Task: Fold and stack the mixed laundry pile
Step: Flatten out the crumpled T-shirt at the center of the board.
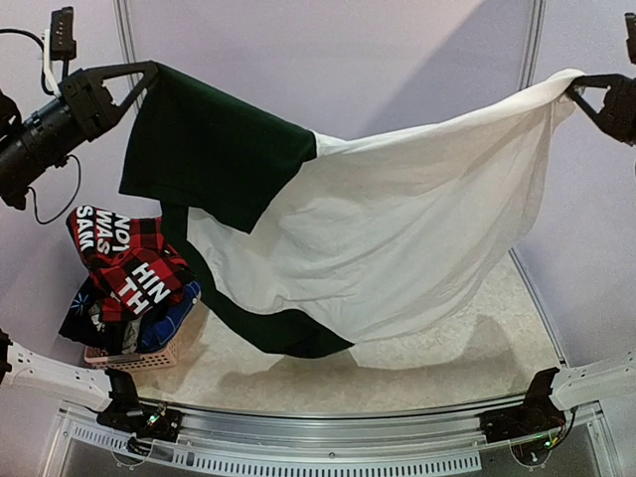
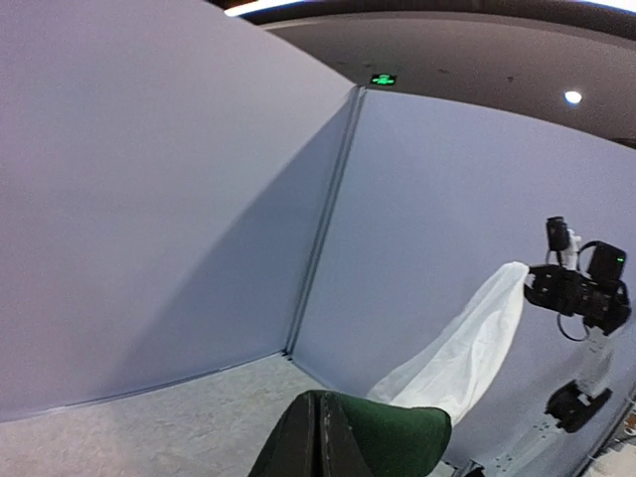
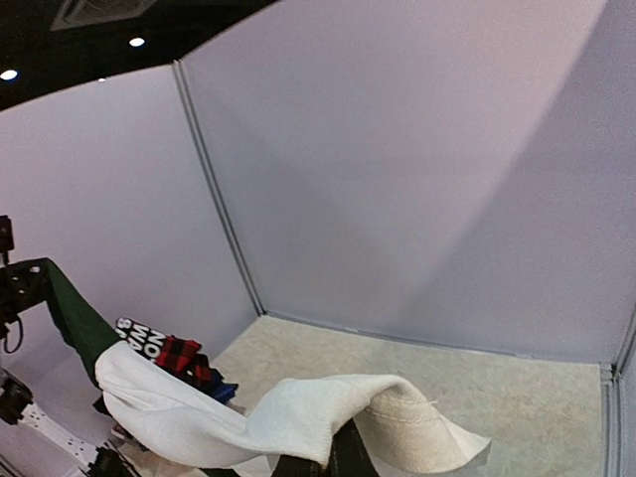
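Note:
A white-and-dark-green T-shirt (image 1: pixel 397 234) hangs stretched in the air between my two grippers, its lower edge sagging toward the table. My left gripper (image 1: pixel 149 72) is shut on its dark green corner (image 2: pixel 393 437) at the upper left. My right gripper (image 1: pixel 574 89) is shut on its white corner (image 3: pixel 338 412) at the upper right. The other garments of the pile, a red-black plaid shirt with white lettering (image 1: pixel 124 253) over blue plaid and navy pieces (image 1: pixel 169 318), lie heaped at the left.
The heap lies in a small pinkish woven basket (image 1: pixel 149 358) at the table's left front. Grey partition walls (image 1: pixel 397 60) close the back and sides. The beige tabletop (image 1: pixel 467 358) shows beneath the shirt.

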Tool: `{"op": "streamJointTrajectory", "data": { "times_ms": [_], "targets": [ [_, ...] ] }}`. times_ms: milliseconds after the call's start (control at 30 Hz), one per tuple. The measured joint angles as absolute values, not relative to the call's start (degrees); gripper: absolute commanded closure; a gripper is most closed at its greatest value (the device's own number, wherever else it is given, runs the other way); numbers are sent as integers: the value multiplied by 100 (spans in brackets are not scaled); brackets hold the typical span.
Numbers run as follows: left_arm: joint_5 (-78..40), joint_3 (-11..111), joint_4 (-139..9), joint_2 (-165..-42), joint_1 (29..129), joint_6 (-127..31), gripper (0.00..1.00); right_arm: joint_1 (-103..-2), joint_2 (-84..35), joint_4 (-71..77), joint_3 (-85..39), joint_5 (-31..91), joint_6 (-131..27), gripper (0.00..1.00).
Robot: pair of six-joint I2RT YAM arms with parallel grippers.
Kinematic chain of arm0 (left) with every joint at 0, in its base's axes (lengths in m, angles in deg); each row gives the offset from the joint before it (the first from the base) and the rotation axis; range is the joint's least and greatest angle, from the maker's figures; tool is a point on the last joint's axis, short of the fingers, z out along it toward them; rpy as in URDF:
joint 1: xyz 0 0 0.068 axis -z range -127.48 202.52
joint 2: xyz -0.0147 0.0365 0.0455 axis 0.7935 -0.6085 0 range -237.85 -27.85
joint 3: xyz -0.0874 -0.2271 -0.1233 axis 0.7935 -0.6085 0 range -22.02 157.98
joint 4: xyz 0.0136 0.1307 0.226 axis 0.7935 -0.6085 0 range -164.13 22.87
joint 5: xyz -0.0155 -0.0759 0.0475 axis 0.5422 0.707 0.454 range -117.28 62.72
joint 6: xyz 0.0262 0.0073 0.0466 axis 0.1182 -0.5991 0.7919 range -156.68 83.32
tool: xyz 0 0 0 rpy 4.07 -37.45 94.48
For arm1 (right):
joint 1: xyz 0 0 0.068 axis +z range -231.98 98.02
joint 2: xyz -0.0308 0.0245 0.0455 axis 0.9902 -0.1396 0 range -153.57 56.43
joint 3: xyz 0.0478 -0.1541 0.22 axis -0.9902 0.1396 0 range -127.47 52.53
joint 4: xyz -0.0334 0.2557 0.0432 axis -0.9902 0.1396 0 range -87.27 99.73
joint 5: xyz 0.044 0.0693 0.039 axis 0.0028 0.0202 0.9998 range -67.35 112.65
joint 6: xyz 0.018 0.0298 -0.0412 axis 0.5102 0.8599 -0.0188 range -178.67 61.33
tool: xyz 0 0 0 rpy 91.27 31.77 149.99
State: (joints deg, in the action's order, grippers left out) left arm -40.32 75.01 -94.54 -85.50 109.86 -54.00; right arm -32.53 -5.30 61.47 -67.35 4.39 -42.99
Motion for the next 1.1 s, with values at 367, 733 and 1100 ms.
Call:
{"op": "streamJointTrajectory", "data": {
  "times_ms": [367, 733, 1100],
  "targets": [
    [-2284, 9217, -9334, -8992, 10990, -5439, 100, -3253, -823, 6274, -8271, 1285, -4506, 100],
    [-2397, 9923, -9360, -9175, 10990, -5411, 100, -3244, -535, 6027, -7534, 367, -4546, 100],
    [-5138, 7307, -9485, -10117, 10546, -5535, 100, -3624, -541, 5892, -3226, -2400, -3265, 100]
  ]
}}
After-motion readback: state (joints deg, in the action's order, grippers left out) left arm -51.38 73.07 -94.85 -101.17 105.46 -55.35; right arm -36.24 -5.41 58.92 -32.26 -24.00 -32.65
